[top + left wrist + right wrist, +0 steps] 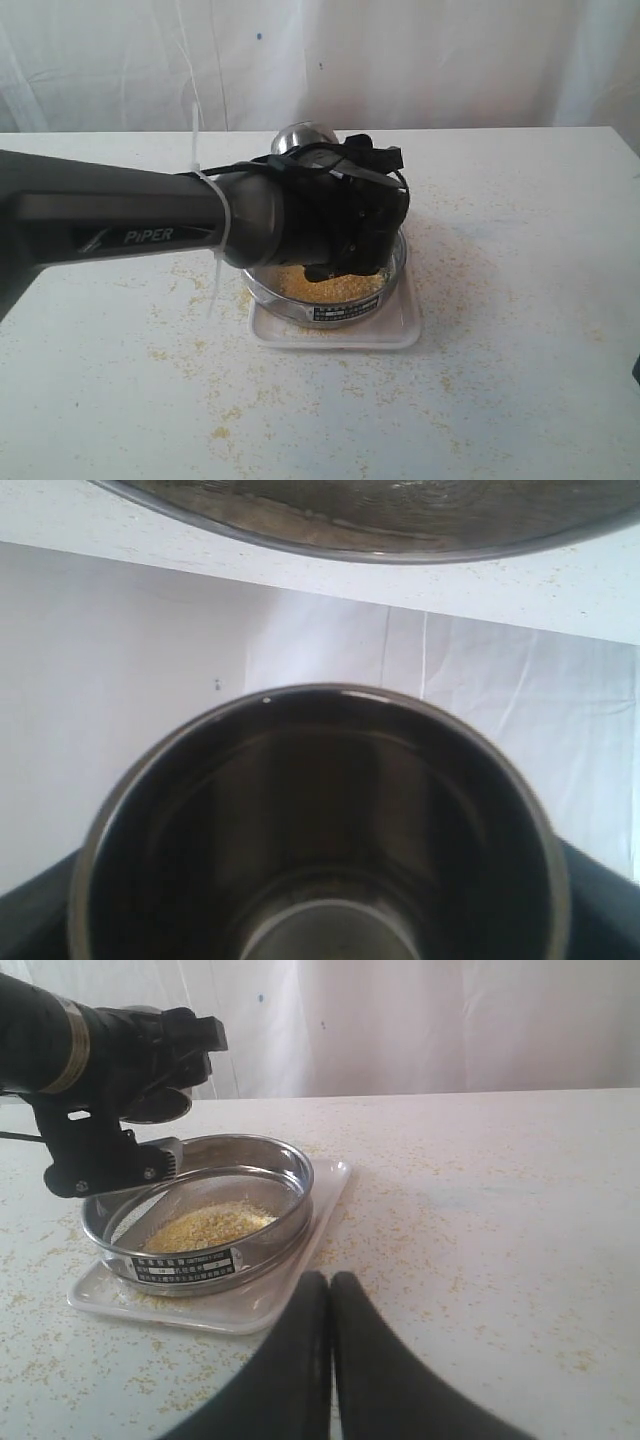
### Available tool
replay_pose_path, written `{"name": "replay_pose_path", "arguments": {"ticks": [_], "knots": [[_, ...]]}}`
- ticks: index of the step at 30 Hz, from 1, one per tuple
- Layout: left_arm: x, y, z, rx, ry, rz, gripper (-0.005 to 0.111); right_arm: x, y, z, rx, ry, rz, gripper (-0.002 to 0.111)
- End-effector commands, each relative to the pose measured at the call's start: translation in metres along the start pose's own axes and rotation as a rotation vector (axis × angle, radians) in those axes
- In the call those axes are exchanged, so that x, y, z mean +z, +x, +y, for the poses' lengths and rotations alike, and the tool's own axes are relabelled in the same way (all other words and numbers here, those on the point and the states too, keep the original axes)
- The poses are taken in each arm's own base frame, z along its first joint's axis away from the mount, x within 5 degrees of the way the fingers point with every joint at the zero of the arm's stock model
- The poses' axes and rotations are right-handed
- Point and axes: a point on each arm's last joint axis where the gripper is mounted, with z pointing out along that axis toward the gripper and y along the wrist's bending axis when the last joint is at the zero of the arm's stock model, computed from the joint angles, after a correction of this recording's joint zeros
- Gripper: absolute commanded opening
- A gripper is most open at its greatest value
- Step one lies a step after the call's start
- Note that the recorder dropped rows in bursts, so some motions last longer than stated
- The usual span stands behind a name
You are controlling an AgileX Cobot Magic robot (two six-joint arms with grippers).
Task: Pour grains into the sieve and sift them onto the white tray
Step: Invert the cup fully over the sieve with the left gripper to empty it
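Observation:
The sieve [290,303] rests on the white tray [400,330] with a heap of yellow grains [325,285] on its mesh. My left gripper [345,225] hangs over the sieve, shut on a small steel cup [303,135] that is tipped over. In the left wrist view the cup [320,820] fills the picture and its inside looks empty, with the sieve's rim [380,540] beyond it. My right gripper [330,1285] is shut on nothing, well above the table off to the right of the tray [250,1305]. From there the sieve [265,1250] and the grains [210,1225] show plainly.
Loose grains are scattered over the white table [520,250] around the tray, most thickly at its left and front. A white curtain [420,60] hangs behind the table. The left arm [120,225] stretches in from the left edge.

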Motion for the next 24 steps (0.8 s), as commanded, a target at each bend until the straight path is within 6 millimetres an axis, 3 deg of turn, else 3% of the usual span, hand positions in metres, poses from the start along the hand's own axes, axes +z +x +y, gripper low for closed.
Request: {"name": "replay_pose_path", "arguments": {"ticks": [1,4,8,11,14,18,24], "knots": [[-0.017,0.006,0.003,0.004,0.008,0.043,0.000,0.000,0.002,0.000,-0.011,0.004,0.000,0.000],[-0.006,0.003,-0.002,0.001,0.040,0.030,0.000,0.000,0.002,0.000,-0.011,0.004,0.000,0.000],[-0.031,-0.001,0.011,-0.014,-0.018,0.028,0.000,0.000,0.002,0.000,-0.011,0.004,0.000,0.000],[-0.021,-0.002,0.007,-0.017,-0.003,0.027,0.000,0.000,0.002,0.000,-0.011,0.004,0.000,0.000],[-0.034,-0.003,0.012,-0.019,-0.019,0.038,0.000,0.000,0.002,0.000,-0.011,0.004,-0.002,0.000],[-0.024,0.001,0.006,-0.032,0.011,0.040,0.000,0.000,0.002,0.000,-0.011,0.004,-0.002,0.000],[-0.042,0.026,0.002,-0.366,-0.004,0.020,0.000,0.000,0.002,0.000,-0.011,0.004,0.000,0.000]]}}
